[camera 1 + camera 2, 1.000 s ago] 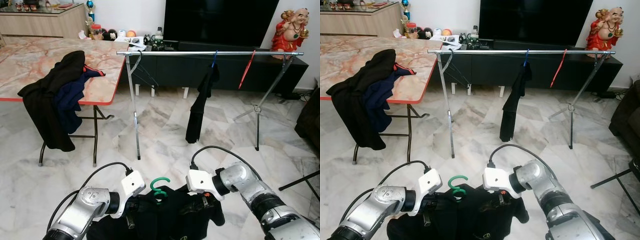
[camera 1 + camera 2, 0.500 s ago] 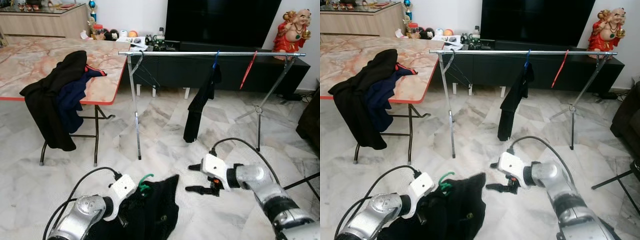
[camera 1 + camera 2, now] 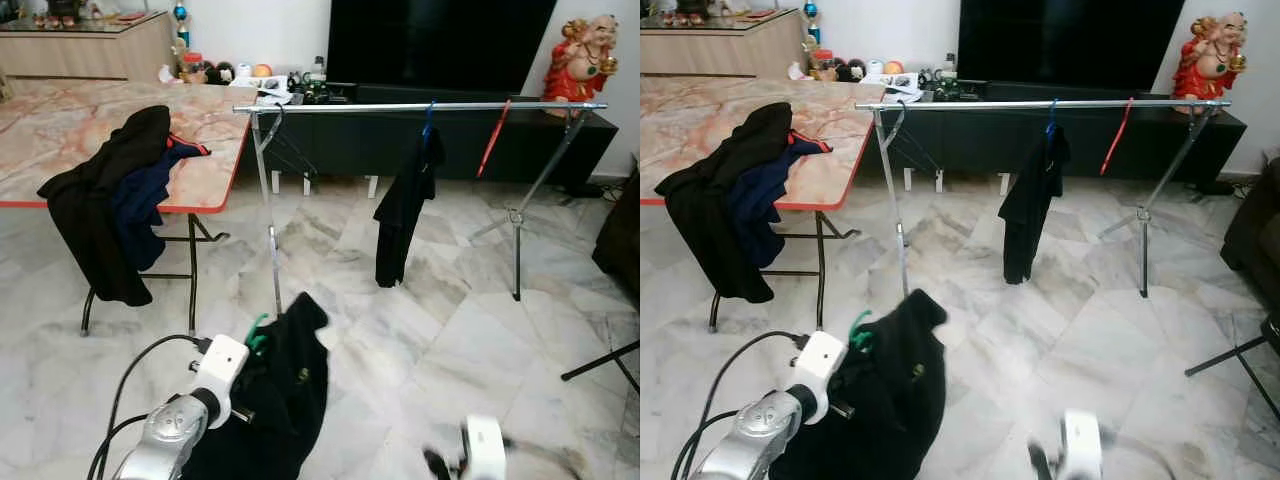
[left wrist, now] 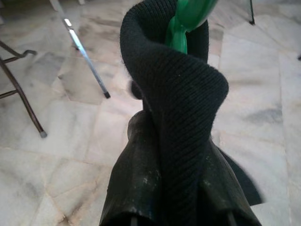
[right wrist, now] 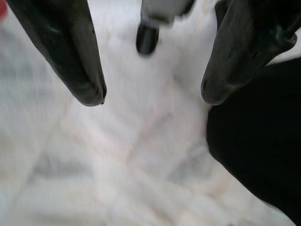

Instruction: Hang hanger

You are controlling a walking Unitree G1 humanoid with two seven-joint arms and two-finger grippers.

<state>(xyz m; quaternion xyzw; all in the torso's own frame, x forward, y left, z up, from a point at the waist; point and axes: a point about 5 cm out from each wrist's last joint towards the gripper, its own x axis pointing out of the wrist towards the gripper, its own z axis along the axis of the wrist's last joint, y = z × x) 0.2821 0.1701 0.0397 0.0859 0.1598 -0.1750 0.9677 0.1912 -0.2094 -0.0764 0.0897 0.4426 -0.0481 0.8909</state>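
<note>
A black garment (image 3: 280,385) on a green hanger (image 3: 257,335) is pinched by the left hand (image 3: 250,375), the right hand (image 5: 150,96) spread; carrying toward the rail (image 3: 420,106) at 12 o'clock is judged next.

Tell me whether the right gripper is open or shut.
Open. In the right wrist view the right gripper has its two black fingers spread wide apart over the blurred marble floor, with nothing between them.

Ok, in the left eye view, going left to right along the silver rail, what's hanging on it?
Empty dark hanger near the left leg → black garment on a blue hanger → red hanger toward the right end of the rail.
</note>
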